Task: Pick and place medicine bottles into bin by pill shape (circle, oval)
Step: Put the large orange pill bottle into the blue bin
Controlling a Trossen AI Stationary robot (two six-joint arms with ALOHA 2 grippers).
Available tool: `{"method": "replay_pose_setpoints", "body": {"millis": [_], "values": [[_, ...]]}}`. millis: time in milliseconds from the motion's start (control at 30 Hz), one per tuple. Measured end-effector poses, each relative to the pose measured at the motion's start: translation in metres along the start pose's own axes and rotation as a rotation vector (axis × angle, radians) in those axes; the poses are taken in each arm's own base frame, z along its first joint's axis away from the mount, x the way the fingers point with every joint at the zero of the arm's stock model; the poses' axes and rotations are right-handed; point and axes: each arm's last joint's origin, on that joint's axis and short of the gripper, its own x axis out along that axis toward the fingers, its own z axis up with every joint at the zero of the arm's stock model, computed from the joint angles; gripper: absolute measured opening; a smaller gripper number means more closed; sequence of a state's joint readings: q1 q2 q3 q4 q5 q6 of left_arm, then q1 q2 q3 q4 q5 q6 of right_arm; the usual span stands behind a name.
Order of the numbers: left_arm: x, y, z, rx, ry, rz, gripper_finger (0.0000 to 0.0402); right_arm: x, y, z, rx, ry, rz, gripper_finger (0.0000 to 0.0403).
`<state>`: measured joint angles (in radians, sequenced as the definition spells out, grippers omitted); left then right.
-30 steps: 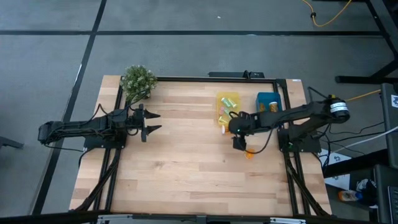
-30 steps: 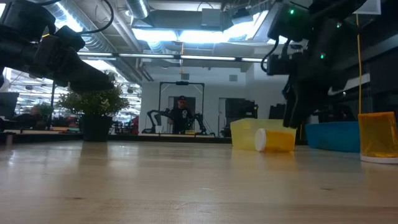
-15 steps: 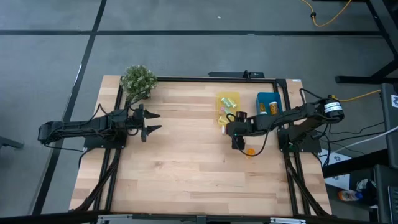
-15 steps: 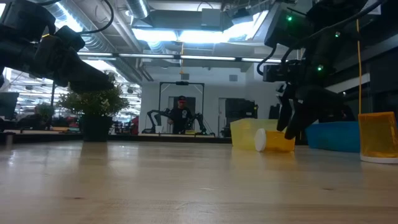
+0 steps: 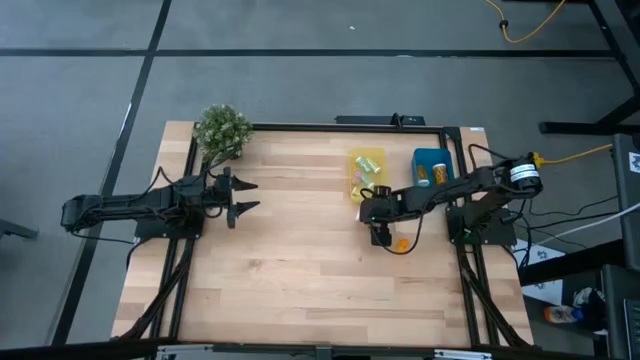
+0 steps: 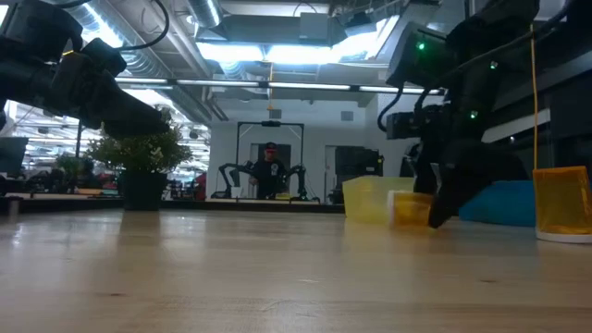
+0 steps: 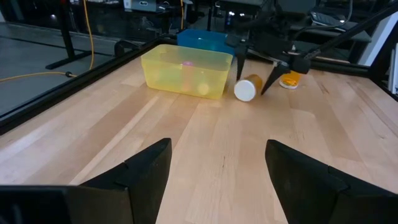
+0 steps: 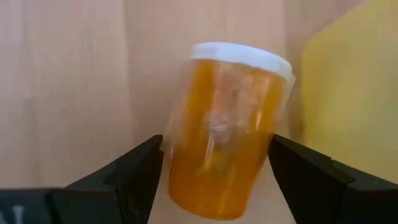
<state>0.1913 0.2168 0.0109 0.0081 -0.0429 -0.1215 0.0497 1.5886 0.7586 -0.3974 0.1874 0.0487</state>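
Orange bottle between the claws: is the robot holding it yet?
Not yet. The open right gripper straddles the lying orange bottle at its body, without clamping. The left gripper is open, empty.

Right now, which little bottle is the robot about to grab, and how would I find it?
Find the yellow bin on the wooden table. Just beside it lies an orange bottle on its side, between the open fingers of the right gripper. Unlike the other orange bottle standing farther off, this one has tipped over and shows its white cap.

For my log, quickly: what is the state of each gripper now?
Left gripper: open, holding nothing, over the table's left side.
Right gripper: open, fingers on either side of a lying orange bottle, not closed on it.
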Motion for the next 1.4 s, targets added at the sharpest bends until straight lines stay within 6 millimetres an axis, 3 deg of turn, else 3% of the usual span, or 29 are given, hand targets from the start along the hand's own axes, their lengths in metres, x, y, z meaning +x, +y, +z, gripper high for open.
{"method": "replay_pose_setpoints", "body": {"millis": [600,800,1267,1400], "values": [[0.000,0.000,0.000,0.000,0.000,0.000,0.0254,-0.001,0.004,0.005,0.136,-0.048,0.019,0.0288],[0.000,0.000,0.000,0.000,0.000,0.000,0.0254,0.008,0.007,0.004,0.135,-0.021,0.058,0.0286],[0.000,0.000,0.000,0.000,0.000,0.000,0.0254,0.006,0.007,0.005,0.275,-0.026,0.071,0.0177],[0.000,0.000,0.000,0.000,0.000,0.000,0.0254,-0.005,0.012,0.007,0.317,-0.011,0.116,0.0169]]}}
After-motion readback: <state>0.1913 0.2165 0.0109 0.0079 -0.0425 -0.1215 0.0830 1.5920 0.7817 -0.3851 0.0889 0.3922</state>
